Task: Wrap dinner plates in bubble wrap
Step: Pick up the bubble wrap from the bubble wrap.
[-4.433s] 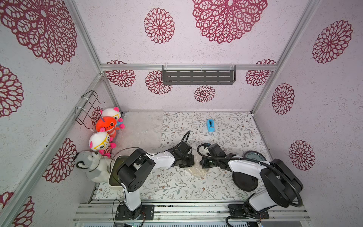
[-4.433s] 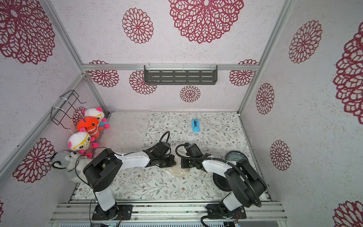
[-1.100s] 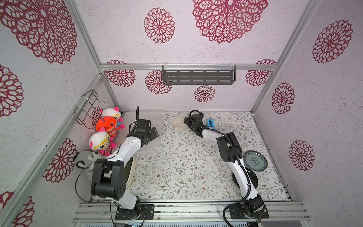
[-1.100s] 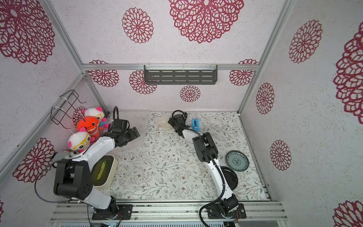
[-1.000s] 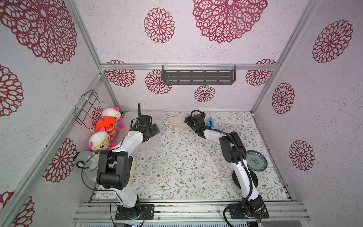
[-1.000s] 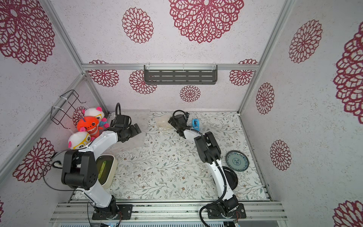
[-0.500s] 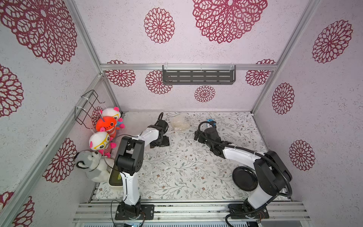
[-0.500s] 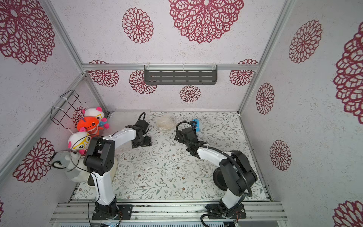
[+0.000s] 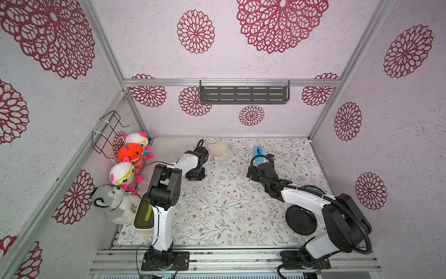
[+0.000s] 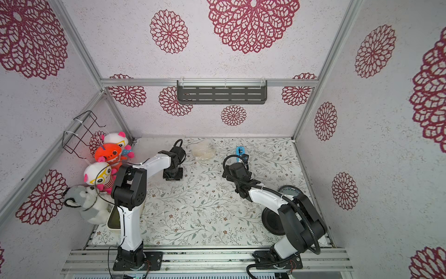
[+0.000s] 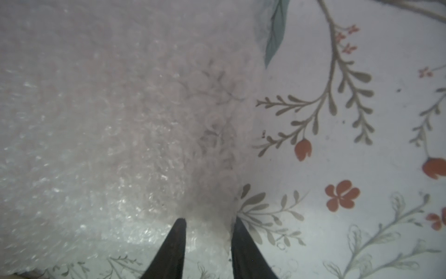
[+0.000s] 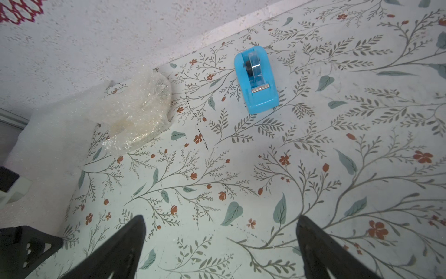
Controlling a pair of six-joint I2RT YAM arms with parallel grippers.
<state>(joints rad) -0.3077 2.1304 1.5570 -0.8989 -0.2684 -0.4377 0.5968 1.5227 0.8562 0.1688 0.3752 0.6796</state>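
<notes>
**Plastic sheet pick-up: left arm at the wrap edge**

A flat bubble wrap sheet point(image 9: 172, 146) is laid in the far left corner of the table point(image 9: 217, 217), against the walls. The left gripper point(image 11: 208, 219) is lowered onto the sheet's edge that faces the table middle, so that the edge falls between the jaws. In the left wrist view the jaws are seen narrowed, with a gap left between them: 1 fingertip is over the wrap and the other is at its border. Whether the edge is already pinched cannot be told. An edge approach is judged necessary because a flat sheet offers no other hold.

The right gripper point(image 12: 220, 222) is held above bare table, jaws spread wide, with nothing between them. It is judged to be kept clear until a sheet is brought across.

A wrapped bundle point(image 12: 140, 111), cream inside, is placed by the far wall between the sheet and the blue tape dispenser point(image 12: 257, 79); it is judged to be 1 plate already finished. The black plate point(image 9: 300, 218) is left bare beside the right arm's base. The blue-patterned plate point(image 10: 289, 190) is set just beyond it, mostly hidden by that arm. 2 plates are judged outstanding.
</notes>
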